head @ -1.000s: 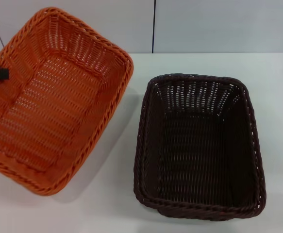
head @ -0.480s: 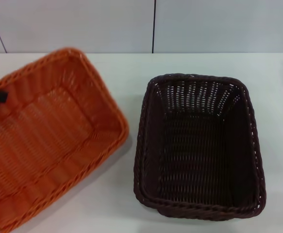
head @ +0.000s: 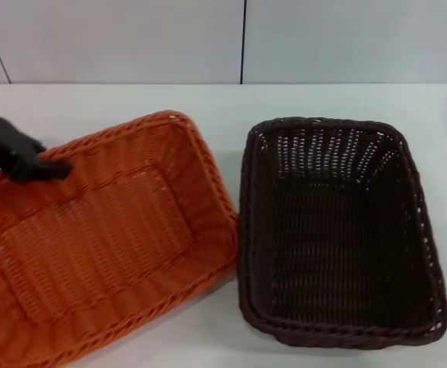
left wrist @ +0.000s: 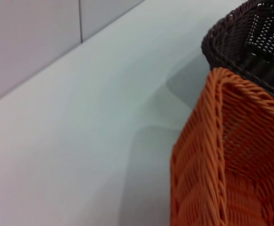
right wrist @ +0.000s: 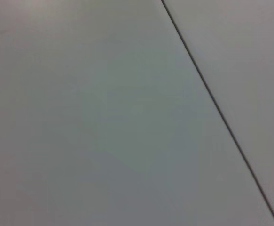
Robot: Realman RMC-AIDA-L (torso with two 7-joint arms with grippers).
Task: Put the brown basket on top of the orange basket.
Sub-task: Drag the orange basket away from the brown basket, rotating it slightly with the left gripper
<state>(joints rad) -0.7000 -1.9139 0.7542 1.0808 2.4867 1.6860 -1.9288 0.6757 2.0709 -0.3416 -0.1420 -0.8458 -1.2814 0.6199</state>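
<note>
orange basket (head: pixel 100 245) lowered flat, now touching brown basket (head: pixel 338 230).

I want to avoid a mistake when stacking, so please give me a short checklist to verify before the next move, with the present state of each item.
1. The orange basket lies flat on the table: cannot tell; its near edge runs out of the head view.
2. Left gripper at the orange basket's far rim: ok; it grips the rim.
3. Gap between the baskets: not ok; the brown basket touches or nearly touches it.
4. Brown basket held: not ok; nothing is on it.
5. Right gripper position: cannot tell; not in view.
</note>
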